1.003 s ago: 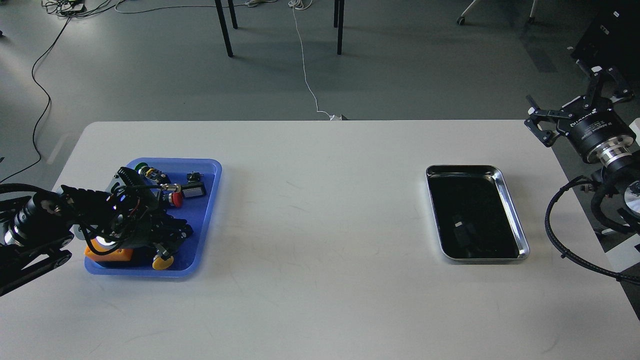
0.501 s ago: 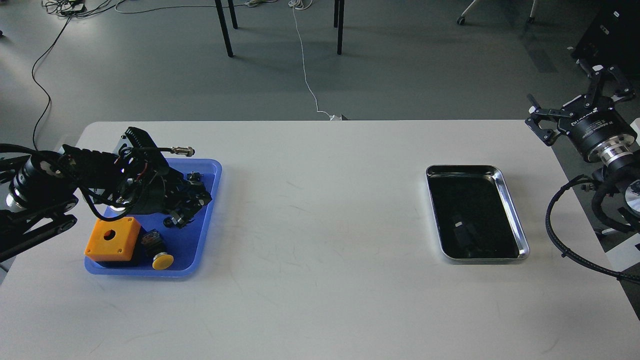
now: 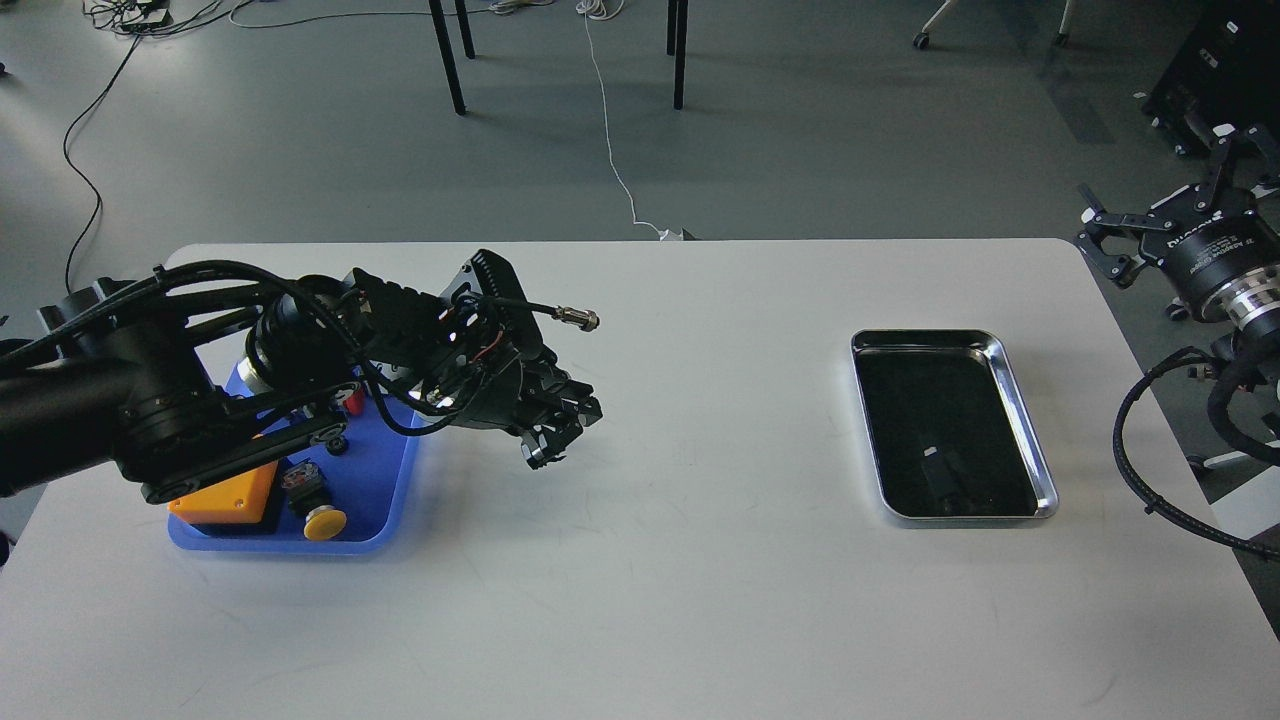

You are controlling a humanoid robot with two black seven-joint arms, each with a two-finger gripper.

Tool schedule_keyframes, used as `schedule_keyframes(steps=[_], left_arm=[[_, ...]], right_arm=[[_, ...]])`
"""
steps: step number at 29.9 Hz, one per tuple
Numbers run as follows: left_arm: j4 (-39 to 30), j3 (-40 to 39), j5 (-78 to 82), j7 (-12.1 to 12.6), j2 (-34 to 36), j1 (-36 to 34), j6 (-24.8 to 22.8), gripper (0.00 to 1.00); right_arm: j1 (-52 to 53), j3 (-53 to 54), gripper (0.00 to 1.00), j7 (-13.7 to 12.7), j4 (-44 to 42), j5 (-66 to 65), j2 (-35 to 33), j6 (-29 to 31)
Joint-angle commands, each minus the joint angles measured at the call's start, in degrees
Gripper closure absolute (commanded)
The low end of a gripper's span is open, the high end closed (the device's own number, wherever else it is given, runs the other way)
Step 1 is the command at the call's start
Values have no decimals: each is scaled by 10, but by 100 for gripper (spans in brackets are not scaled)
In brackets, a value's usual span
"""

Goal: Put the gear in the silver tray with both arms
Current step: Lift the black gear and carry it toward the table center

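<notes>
Grey floor, cables and chair legs behind; white tabletop (image 3: 640,560) carries everything. Left tool (image 3: 556,432) hangs well above the tabletop, off the right-hand edge of the blue plastic tray (image 3: 385,505) of orange and yellow parts. Its fingers look drawn close, but whether a small gear sits between them cannot be told; dark on dark. Rectangular shiny silver tray (image 3: 1010,375) with dark reflective bottom lies well apart from the left tool, on its right side, with bare tabletop between. Tray's long axis runs away from the robot, across the tool's line of travel. Right tool (image 3: 1165,215) hovers beyond the tray's far right corner, fingers spread wide, nothing held, and is the nearer arm. Judgement: carry or hand-off runs rightward.
</notes>
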Motion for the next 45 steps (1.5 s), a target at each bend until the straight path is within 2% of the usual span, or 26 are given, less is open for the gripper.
schedule_keyframes(steps=[1,5,9,13,25,30,41,45], left_arm=[[46,1,0,2,-59,3,0,87],[62,15,1,5,-93,5,0,87],[76,50,0,25,-104,5,0,87],[98,51,1,26,-137,20,0,86],[140,51,1,28,-155,26,0,82],[140,51,1,27,-155,24,0,68],[132,38,-6,27,-147,21,0,48],[114,-30,-73,25,-120,17,0,44]], right_arm=[[0,0,0,0,0,0,0,0],[0,2,0,0,1,0,0,0],[0,1,0,0,1,0,0,0],[-1,0,0,0,1,0,0,0],[-2,-2,0,0,1,0,3,0],[-1,-2,0,0,1,0,2,0],[1,-5,0,0,1,0,0,0],[10,-6,0,0,7,-15,-4,0]])
